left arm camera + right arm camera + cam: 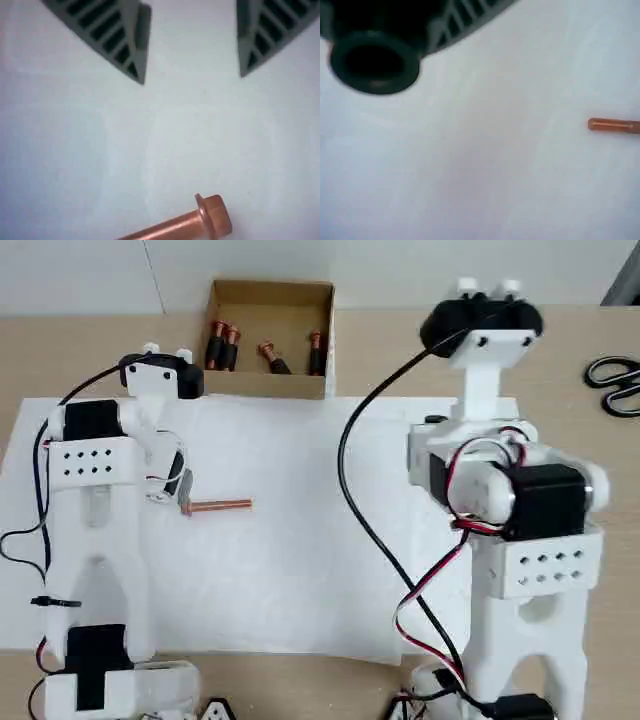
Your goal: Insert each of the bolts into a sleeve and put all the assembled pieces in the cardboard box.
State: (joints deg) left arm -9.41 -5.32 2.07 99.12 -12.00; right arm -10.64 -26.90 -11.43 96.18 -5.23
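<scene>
A copper bolt [217, 505] lies on the white sheet [300, 580], its hex head [216, 218] toward my left gripper [172, 485]. In the left wrist view that gripper [192, 77] stands open just above the sheet, with the bolt head a little short of its fingertips and nothing between them. My right gripper [395, 25] is shut on a black sleeve [374, 67], whose open end faces the camera, and the bolt's tip [614, 125] shows farther off. The cardboard box [270, 386] at the back holds several assembled pieces [222, 345].
Black-handled scissors [615, 382] lie at the far right on the wooden table. The right arm's forearm and cables [420, 600] stand over the sheet's right side. Bare sheet stretches between the two arms.
</scene>
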